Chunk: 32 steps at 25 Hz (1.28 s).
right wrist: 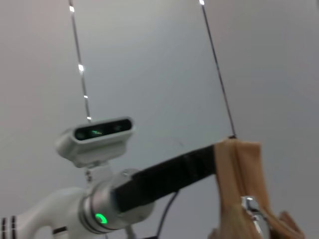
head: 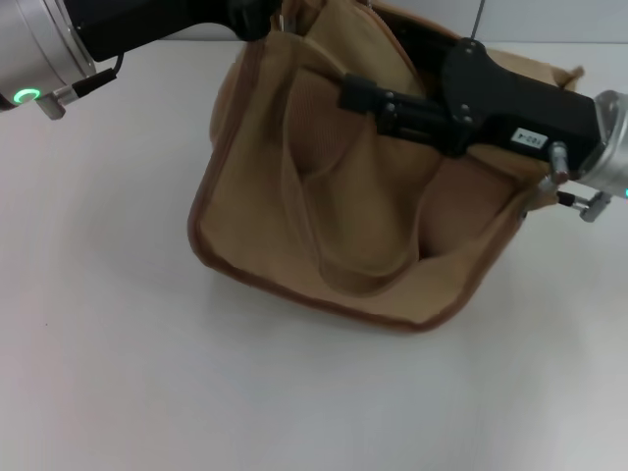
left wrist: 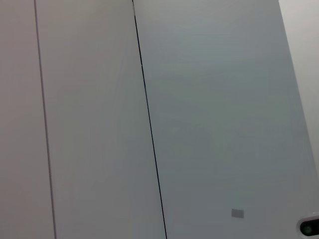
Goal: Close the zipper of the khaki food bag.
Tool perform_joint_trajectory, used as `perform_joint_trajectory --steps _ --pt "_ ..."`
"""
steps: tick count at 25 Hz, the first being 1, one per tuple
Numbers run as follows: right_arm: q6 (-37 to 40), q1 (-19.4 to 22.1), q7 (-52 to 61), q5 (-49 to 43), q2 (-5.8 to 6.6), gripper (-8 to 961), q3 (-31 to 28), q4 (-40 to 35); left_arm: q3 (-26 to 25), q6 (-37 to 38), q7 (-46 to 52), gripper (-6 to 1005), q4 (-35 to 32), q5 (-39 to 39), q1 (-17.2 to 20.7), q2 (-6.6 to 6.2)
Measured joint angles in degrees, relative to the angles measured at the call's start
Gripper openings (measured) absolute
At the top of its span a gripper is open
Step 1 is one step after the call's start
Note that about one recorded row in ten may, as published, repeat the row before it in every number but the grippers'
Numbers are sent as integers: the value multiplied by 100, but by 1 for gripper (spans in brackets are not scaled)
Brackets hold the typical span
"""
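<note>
- Head view shows the khaki food bag (head: 343,211) tipped on the white table (head: 118,373), both my arms reaching over its top edge.
- My left gripper (head: 257,18) is at the bag's far corner; it is clenched.
- My right gripper (head: 355,93) lies across the bag's mouth; whether it is clenched, I cannot tell.
- Right wrist view shows a silver slider (right wrist: 250,206) on the zipper (right wrist: 259,219), but the pull has not begun; next, steady tension along the zip line.
</note>
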State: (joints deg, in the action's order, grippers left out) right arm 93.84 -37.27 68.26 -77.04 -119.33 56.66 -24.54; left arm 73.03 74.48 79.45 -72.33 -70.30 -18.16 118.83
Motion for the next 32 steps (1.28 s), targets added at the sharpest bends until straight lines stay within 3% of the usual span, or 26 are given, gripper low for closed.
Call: perform_joint_trajectory --steps 9,16,32 --pt "-436 -369 139 -32 7 767 96 -36 41 -1 0 37 75 1 -61 9" --pt "-418 -566 141 -38 11 766 567 -102 53 4 0 39 129 -6 -80 1" --pt "46 178 139 12 19 767 450 -635 21 6 -149 42 303 12 -92 3"
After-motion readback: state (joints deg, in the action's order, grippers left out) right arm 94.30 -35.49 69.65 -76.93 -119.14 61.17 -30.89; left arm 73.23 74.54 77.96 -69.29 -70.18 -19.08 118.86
